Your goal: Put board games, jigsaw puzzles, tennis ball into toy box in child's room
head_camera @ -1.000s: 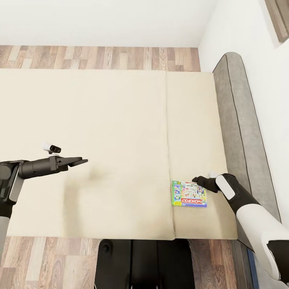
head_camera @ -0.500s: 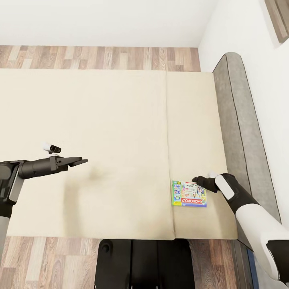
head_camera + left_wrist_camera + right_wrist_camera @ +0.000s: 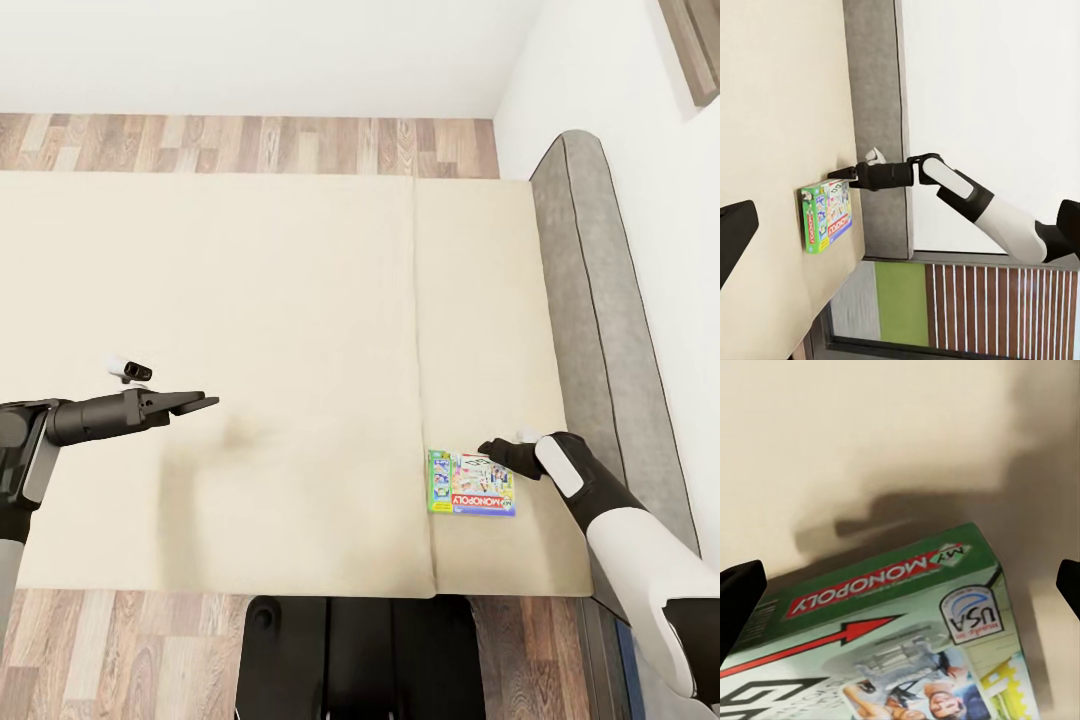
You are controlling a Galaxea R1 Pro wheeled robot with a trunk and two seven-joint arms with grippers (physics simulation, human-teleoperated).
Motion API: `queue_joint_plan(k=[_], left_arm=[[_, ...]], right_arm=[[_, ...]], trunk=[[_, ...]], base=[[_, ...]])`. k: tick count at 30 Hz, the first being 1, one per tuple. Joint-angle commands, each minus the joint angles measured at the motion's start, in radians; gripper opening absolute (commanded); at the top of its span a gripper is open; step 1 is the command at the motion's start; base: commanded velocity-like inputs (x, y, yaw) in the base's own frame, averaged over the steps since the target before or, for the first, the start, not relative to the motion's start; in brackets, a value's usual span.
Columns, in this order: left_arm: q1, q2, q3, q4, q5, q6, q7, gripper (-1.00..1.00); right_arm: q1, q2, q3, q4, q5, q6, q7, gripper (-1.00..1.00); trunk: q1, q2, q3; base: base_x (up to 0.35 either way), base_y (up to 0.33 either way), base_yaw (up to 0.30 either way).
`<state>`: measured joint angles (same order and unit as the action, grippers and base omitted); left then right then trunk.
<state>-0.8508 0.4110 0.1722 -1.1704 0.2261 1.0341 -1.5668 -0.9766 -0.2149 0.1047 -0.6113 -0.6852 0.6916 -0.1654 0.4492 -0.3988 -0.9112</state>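
Note:
A green Monopoly board game [image 3: 471,483] lies flat on the cream bed [image 3: 280,330], near its front right corner. My right gripper [image 3: 488,448] hovers just over the box's far right corner, jaws open and empty. In the right wrist view the box lid [image 3: 892,637] sits close below, between the two dark fingertips [image 3: 739,592] at the frame edges. My left gripper [image 3: 205,403] hangs open above the bare left half of the bed, far from the box. The left wrist view shows the game [image 3: 827,215] and my right arm [image 3: 945,184] reaching to it.
A grey padded headboard [image 3: 600,310] runs along the bed's right side against the white wall. Wood floor [image 3: 250,145] lies beyond the far edge of the bed and at the near edge by my black base [image 3: 360,655].

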Motion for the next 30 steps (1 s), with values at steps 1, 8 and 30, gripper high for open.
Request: queue_joint_plan(k=[1,8,30], left_arm=[[-0.001,0.0,0.0,0.0,-0.001,0.011,-0.004,1.0],[-0.001,0.0,0.0,0.0,-0.001,0.011,-0.004,1.0],[-0.001,0.0,0.0,0.0,-0.001,0.011,-0.004,1.0]], right_arm=[[0.0,-0.001,0.008,-0.001,-0.014,0.002,-0.008,1.0],[0.0,-0.002,0.007,-0.001,-0.014,0.002,-0.008,1.0],[0.0,-0.011,0.007,-0.003,-0.014,0.006,0.077,1.0]], trunk=[[0.001,-0.001,-0.001],[0.001,-0.001,-0.001],[0.001,-0.001,0.006]], base=[[0.0,0.0,0.0],[0.0,0.0,0.0],[0.0,0.0,-0.012]])
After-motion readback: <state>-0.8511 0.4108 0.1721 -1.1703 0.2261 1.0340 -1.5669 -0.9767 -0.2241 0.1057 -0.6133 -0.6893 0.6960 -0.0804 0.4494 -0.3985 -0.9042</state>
